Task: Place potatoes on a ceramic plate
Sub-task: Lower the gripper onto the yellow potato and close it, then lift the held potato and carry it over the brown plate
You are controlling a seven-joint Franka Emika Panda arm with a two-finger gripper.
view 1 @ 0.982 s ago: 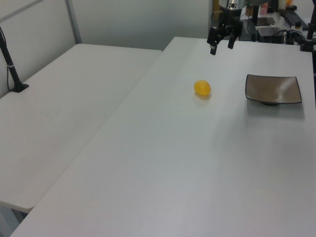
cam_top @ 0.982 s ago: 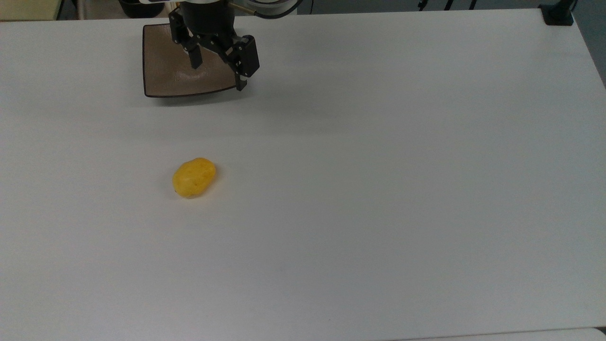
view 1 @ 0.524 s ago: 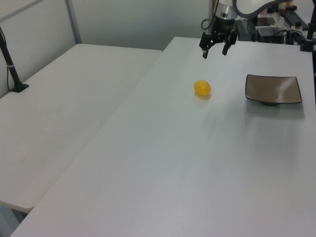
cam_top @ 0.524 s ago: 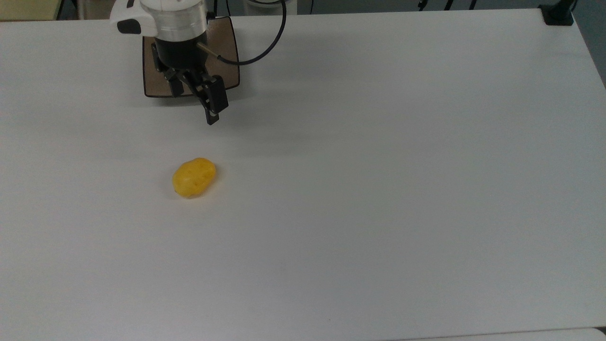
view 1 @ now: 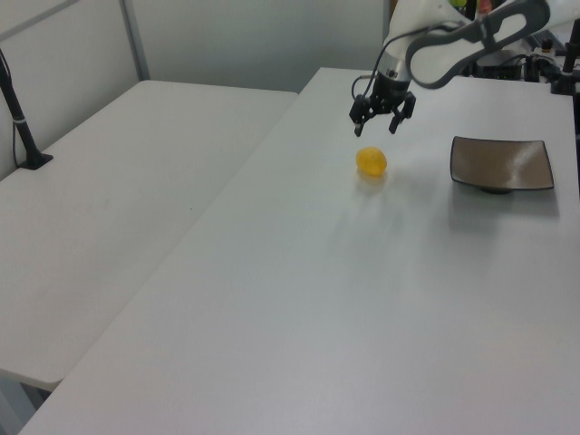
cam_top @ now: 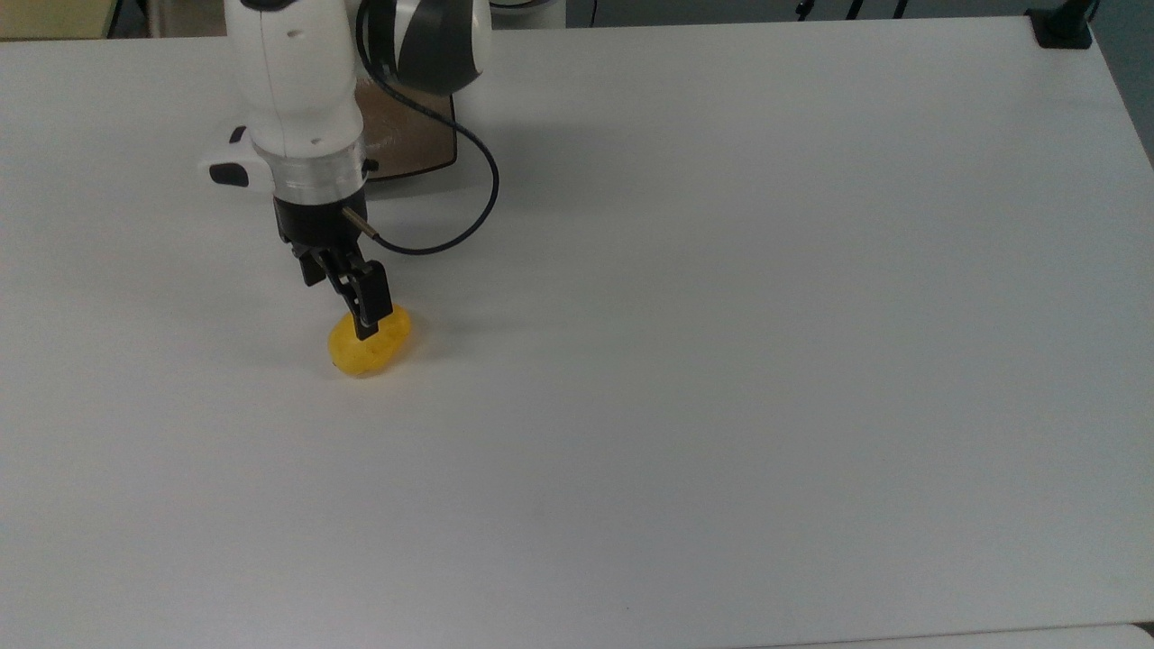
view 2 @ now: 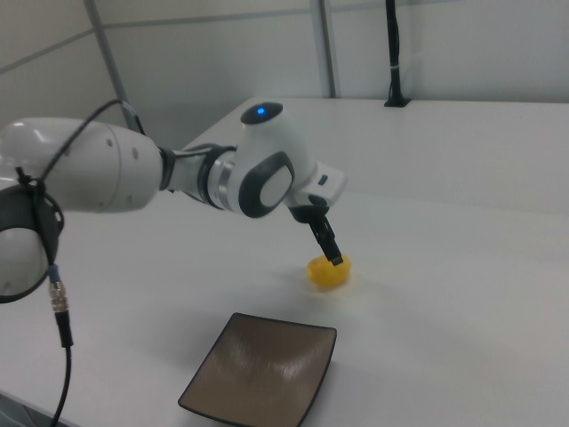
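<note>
Whereas the gripper hung over the ceramic plate a second ago, it now hovers above the potatoes, fingers spread and empty. The potatoes lie on the white table, well apart from the plate. The approach appears nearly complete; descent and closure on the potatoes likely remain.
</note>
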